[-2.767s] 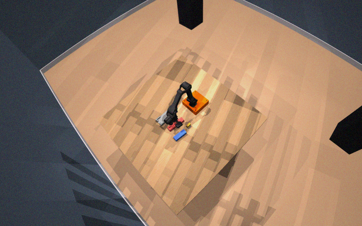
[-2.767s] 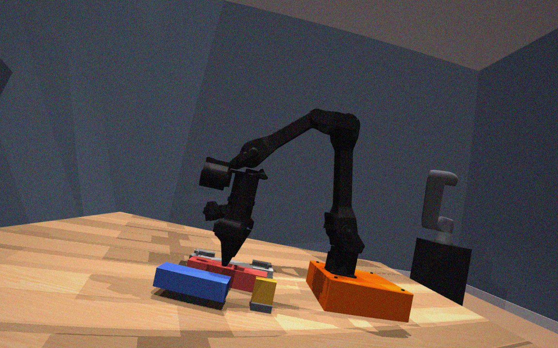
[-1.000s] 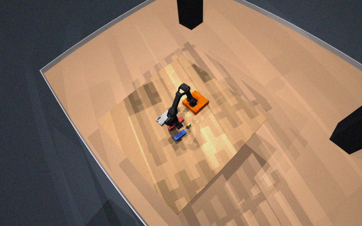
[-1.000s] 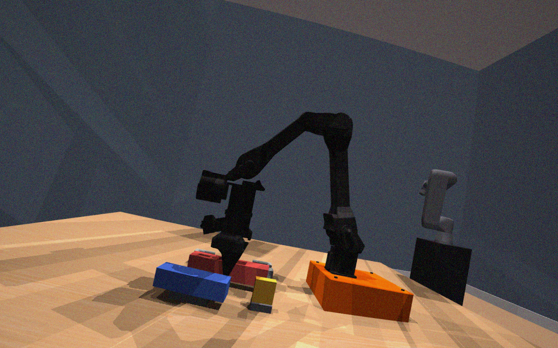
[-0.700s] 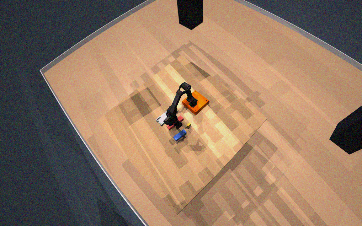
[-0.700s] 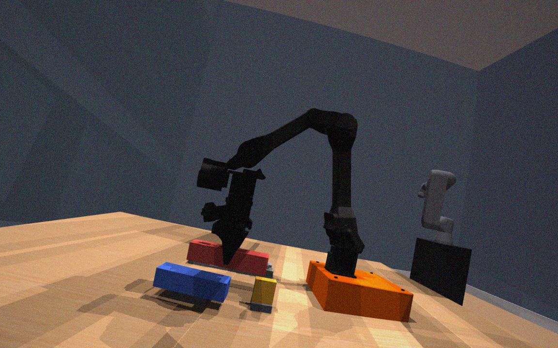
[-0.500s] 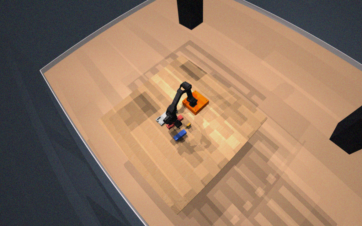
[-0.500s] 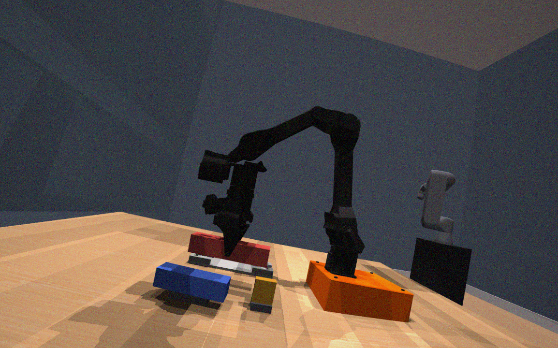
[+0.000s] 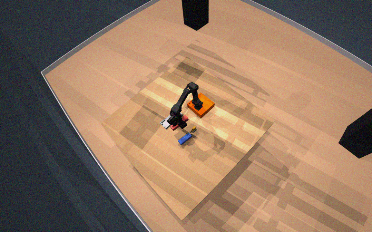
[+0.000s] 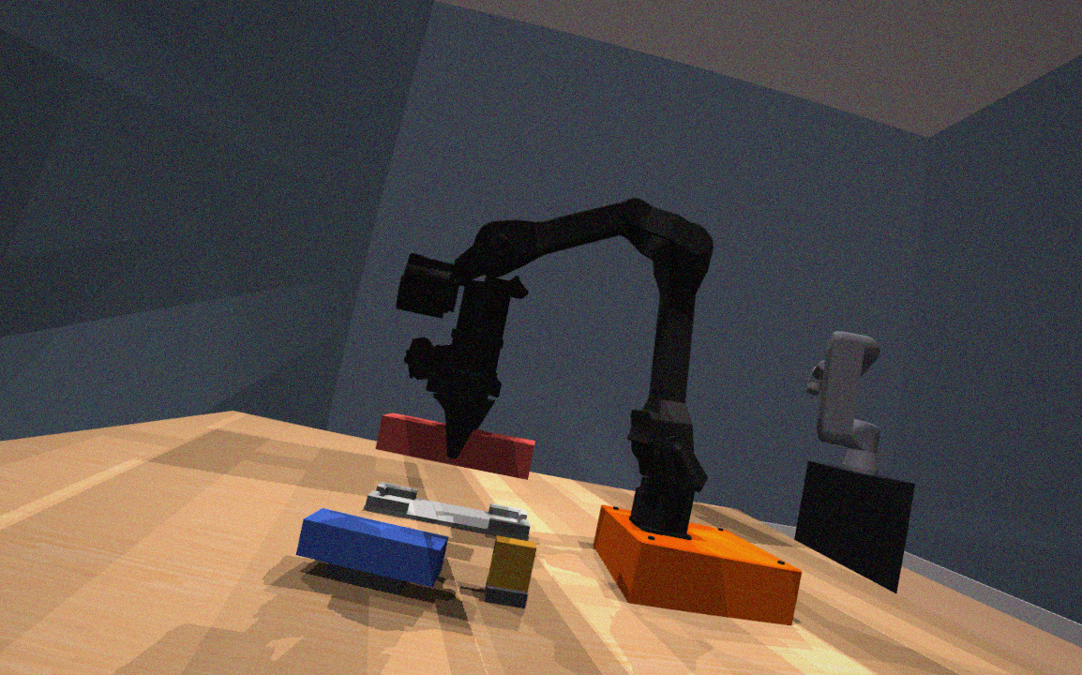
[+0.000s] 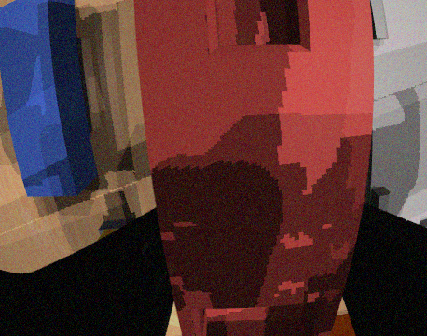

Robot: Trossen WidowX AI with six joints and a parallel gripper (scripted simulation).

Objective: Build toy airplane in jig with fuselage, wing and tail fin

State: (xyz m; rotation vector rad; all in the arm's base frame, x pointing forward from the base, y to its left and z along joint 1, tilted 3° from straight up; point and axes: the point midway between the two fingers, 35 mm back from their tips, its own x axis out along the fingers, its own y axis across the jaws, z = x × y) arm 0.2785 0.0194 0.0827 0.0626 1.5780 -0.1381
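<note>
My gripper is shut on the red fuselage and holds it level a little above the table. Two rectangular sockets show on the fuselage's top in the wrist view. The grey jig with its cradle lies on the table below and just beside the fuselage, with nothing in it. The blue wing lies flat in front of the jig. The small yellow tail fin stands beside the wing.
The arm's orange base stands right of the parts. A black block stands on the floor beyond the table. Another black block carries a grey robot arm at the right.
</note>
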